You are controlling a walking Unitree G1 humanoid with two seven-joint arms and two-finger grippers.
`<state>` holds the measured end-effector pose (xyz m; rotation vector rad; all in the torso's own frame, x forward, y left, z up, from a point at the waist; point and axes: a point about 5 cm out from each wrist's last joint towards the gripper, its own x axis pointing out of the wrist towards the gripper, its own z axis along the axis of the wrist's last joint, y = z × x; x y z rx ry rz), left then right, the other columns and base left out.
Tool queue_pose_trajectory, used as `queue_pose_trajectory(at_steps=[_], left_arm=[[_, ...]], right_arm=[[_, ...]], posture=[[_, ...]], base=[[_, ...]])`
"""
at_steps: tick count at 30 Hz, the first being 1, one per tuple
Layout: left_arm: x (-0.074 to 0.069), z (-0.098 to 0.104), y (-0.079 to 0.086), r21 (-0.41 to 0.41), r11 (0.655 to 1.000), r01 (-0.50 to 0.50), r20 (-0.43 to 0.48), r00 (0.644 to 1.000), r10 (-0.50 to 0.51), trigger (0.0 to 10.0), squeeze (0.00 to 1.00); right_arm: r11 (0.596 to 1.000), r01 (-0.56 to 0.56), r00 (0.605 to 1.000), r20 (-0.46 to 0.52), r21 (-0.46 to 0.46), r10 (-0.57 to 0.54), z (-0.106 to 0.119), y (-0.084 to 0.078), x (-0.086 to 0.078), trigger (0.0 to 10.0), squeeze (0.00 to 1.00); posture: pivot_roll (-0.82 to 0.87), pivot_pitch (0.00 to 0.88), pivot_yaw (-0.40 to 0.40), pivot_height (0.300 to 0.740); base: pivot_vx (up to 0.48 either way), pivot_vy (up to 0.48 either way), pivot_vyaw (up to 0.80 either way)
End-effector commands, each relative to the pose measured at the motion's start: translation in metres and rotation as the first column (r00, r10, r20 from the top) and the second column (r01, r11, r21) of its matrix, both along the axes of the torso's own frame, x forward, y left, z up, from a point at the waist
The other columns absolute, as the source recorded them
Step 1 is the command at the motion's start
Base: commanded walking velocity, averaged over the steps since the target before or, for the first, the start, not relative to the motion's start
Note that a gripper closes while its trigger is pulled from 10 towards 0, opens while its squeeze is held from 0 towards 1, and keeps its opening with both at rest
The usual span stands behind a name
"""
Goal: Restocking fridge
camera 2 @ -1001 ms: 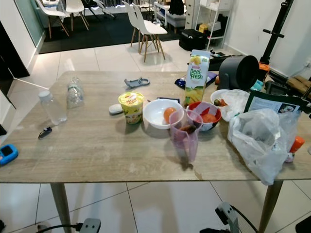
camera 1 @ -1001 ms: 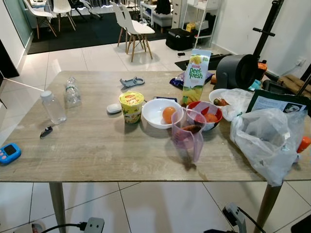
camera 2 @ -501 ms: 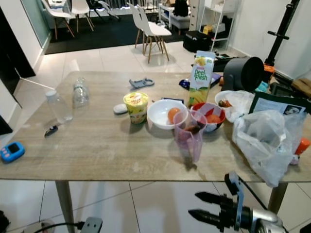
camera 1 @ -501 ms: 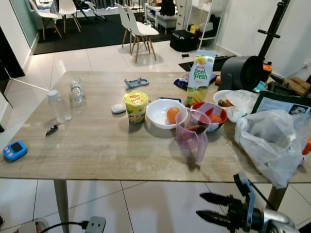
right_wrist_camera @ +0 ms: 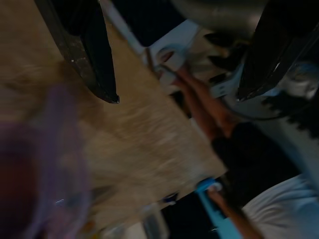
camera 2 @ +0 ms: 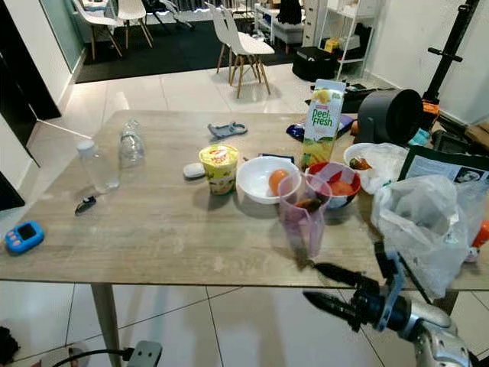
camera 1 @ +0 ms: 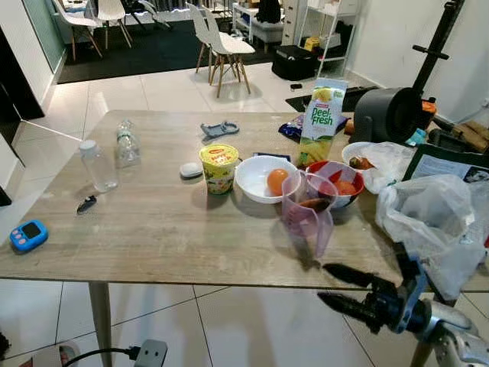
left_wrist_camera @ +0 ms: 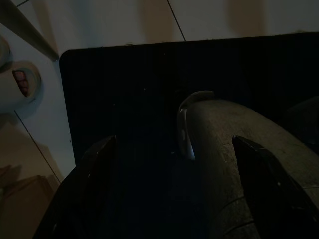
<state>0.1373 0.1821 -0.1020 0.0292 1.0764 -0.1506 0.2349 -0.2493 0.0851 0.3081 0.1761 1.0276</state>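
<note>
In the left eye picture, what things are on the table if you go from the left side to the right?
Blue timer → clear bottle → yellow cup → white bowl → purple pitcher → plastic bag.

Juice carton point(camera 1: 320, 122), upright near the desk's point(camera 1: 153, 229) far edge, right of centre: green lettering "Peel Fresh" on its front panel. Yellow cup point(camera 1: 219, 167), mid-desk: printed lid and wrap, wording too small to read.
</note>
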Motion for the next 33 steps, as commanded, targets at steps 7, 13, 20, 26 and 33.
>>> queue_pose_trajectory(at_steps=[7, 13, 20, 26, 33], left_arm=[[-0.007, -0.002, 0.004, 0.01, 1.0, -0.003, -0.027, 1.0, 0.003, 10.0, 0.0], [-0.008, -0.003, 0.004, 0.011, 1.0, -0.004, -0.03, 1.0, 0.004, 10.0, 0.0], [-0.007, -0.002, 0.004, 0.011, 1.0, -0.006, -0.027, 1.0, 0.006, 10.0, 0.0], [-0.007, -0.002, 0.004, 0.011, 1.0, -0.004, -0.026, 1.0, 0.004, 10.0, 0.0], [-0.007, -0.002, 0.005, 0.014, 1.0, 0.0, -0.028, 1.0, 0.0, 10.0, 0.0]], right_arm=[[0.974, 0.157, 0.984, -0.053, -0.166, -0.168, -0.014, -0.022, -0.004, 10.0, 0.64], [0.948, 0.264, 0.963, -0.005, -0.18, -0.269, -0.004, -0.031, 0.007, 10.0, 0.0], [0.959, 0.275, 0.96, 0.075, -0.067, -0.27, 0.014, -0.023, 0.012, 10.0, 0.0], [0.96, 0.279, 0.956, 0.098, -0.01, -0.277, 0.023, -0.02, 0.015, 10.0, 0.0], [0.959, 0.283, 0.954, 0.113, -0.023, -0.278, 0.026, -0.01, 0.022, 10.0, 0.0]], posture=[[0.06, 0.0, 0.005, 0.74], [0.06, 0.0, 0.003, 0.74], [0.06, 0.0, 0.004, 0.74], [0.06, 0.0, 0.006, 0.74], [0.06, 0.0, 0.007, 0.74]], base=[[0.0, 0.0, 0.0], [0.0, 0.0, 0.0], [0.0, 0.0, 0.0], [0.0, 0.0, 0.0], [0.0, 0.0, 0.0]])
